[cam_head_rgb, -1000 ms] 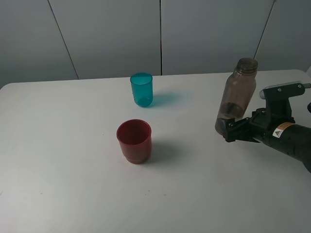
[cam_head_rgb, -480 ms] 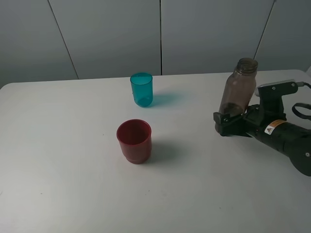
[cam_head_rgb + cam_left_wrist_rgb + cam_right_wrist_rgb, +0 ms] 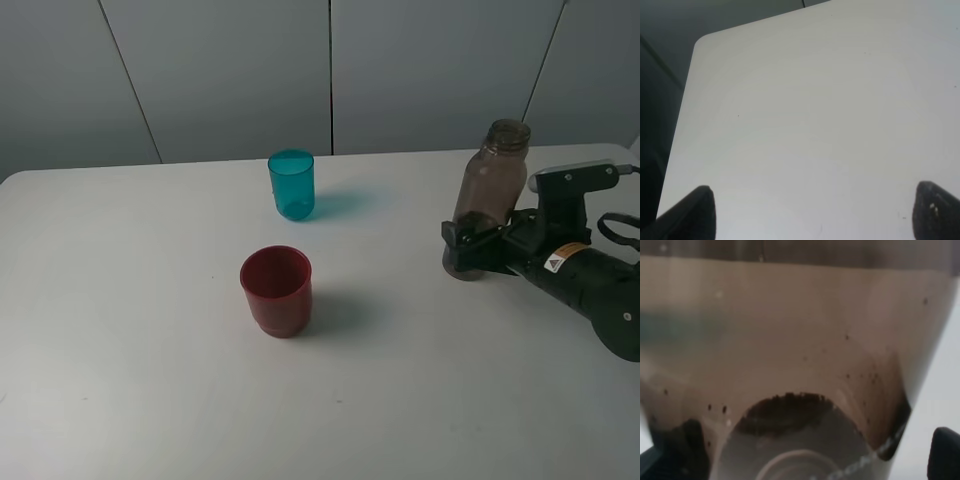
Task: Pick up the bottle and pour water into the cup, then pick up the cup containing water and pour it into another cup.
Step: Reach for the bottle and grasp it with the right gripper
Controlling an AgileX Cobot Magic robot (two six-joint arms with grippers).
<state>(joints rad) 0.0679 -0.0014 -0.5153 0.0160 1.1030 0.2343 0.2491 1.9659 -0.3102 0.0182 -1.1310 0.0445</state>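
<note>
The smoky grey-brown bottle [image 3: 488, 200] stands upright at the table's right side. My right gripper [image 3: 470, 246] is open, with its jaws on either side of the bottle's lower part. In the right wrist view the bottle [image 3: 790, 340] fills the picture between the fingertips [image 3: 945, 452], with a small gap to one finger. The teal cup [image 3: 291, 184] stands at the back middle. The red cup [image 3: 276, 290] stands in front of it, nearer the table's middle. My left gripper [image 3: 812, 210] is open over bare table and does not show in the exterior view.
The white table [image 3: 120, 330] ends at a grey panelled wall behind. In the left wrist view the table's rounded corner [image 3: 702, 42] and its side edge border a dark drop.
My right gripper has risen a little from the bottle's base and moved in around its lower part. The bottle and both cups have not moved.
</note>
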